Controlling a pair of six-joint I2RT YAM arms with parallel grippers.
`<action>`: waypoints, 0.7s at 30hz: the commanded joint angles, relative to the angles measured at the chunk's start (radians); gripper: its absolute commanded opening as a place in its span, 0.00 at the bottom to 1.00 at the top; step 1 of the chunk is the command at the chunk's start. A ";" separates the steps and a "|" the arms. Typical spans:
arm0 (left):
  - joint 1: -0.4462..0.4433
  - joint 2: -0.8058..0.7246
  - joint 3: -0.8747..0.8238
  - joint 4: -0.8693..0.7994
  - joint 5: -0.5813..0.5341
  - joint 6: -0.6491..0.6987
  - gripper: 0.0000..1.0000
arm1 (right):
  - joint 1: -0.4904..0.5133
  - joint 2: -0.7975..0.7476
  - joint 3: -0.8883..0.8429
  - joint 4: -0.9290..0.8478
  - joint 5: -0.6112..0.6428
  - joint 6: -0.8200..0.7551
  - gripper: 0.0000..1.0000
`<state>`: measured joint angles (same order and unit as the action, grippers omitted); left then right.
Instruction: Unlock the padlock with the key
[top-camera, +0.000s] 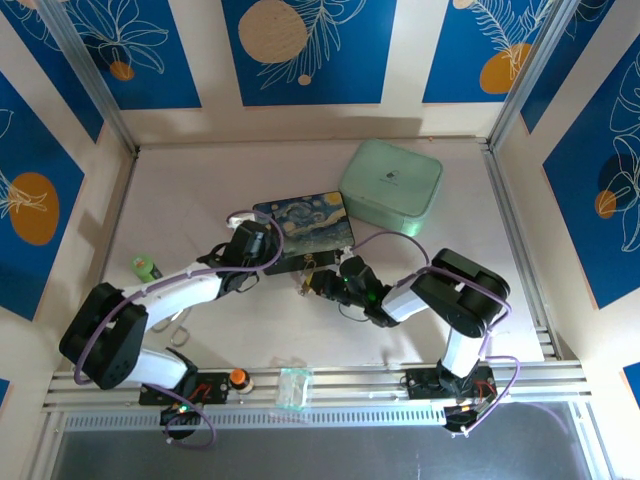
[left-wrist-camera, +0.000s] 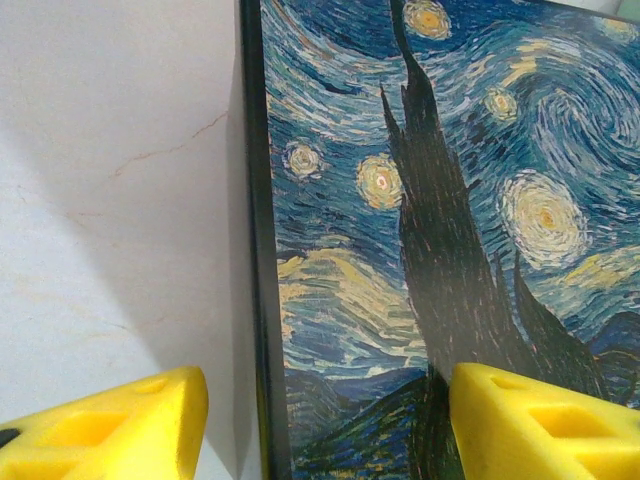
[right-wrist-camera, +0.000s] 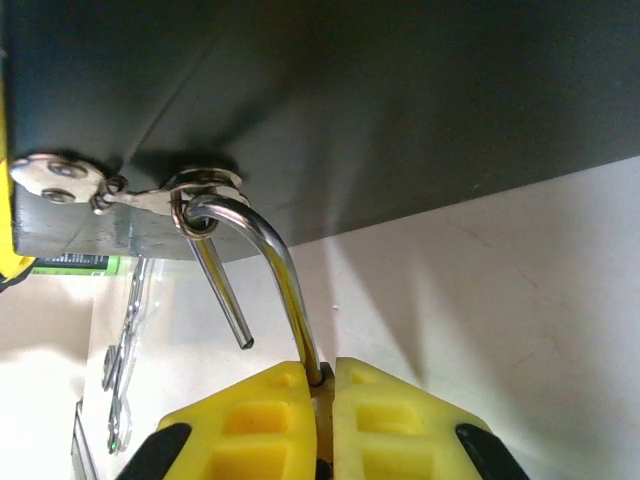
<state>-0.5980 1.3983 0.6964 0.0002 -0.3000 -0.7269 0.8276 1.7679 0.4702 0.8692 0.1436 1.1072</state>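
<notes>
Padlock (right-wrist-camera: 284, 264) hooked through the front clasp (right-wrist-camera: 100, 190) of the painted box (top-camera: 305, 232), one shackle leg free, body pinched by the closed right gripper (right-wrist-camera: 325, 378), while the left gripper (left-wrist-camera: 328, 415) straddles the box's left edge, jaws wide apart, empty.

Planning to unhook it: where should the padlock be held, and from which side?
By its body, from the table side opposite the box, as the right end effector does. The padlock is hooked by its shackle through the clasp ring on the box, so only the body end is free.
</notes>
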 joint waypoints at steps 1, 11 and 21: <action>0.008 0.054 -0.062 -0.169 -0.032 0.029 0.63 | -0.037 0.045 -0.038 -0.059 0.022 -0.006 0.04; 0.008 -0.019 0.004 -0.257 -0.034 0.061 0.64 | -0.016 0.056 -0.073 0.042 0.090 0.114 0.03; 0.019 -0.019 0.198 -0.307 0.005 0.081 0.91 | 0.042 0.073 -0.057 0.014 0.104 0.103 0.03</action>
<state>-0.5865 1.3636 0.8326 -0.2405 -0.2890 -0.6476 0.8558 1.7988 0.4297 0.9836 0.2142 1.1969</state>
